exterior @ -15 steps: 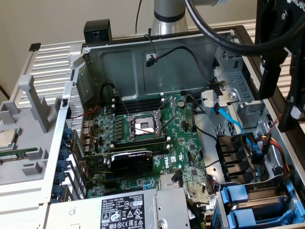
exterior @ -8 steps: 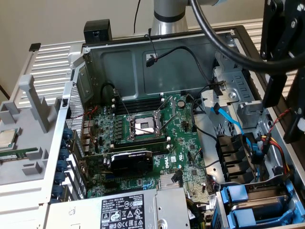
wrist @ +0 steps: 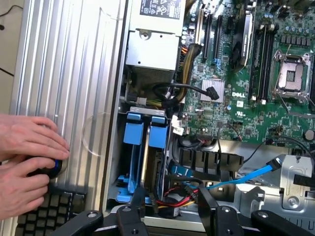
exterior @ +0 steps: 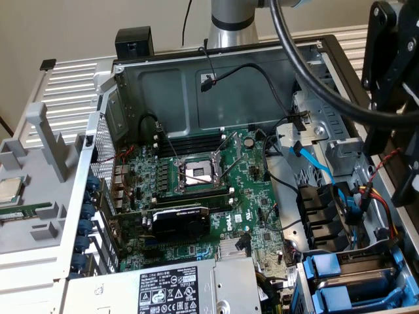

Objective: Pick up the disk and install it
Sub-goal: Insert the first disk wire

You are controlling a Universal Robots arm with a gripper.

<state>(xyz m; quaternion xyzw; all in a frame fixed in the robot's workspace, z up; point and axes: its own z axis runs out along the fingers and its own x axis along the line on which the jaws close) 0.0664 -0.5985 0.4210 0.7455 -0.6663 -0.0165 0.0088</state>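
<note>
Robot at work on an open computer case [exterior: 196, 91]: the gripper [wrist: 170, 199] is hovering with its fingers spread and nothing between them, just above the drive cage [wrist: 147, 107] in the case's near corner, on the exterior view's right. The disk [wrist: 134, 133], clipped in its blue frame, is standing on edge inside that cage, just beside a second blue-framed carrier [wrist: 157, 130] and near the power supply [wrist: 150, 49]. A loose blue cable [wrist: 246, 179] is trailing across the bay next to it. Outside the case, a person's hands [wrist: 29, 142] are resting at a keyboard [wrist: 49, 211]. The disk is not being gripped. Whether it is awaiting pick-up or already seated cannot be told.
</note>
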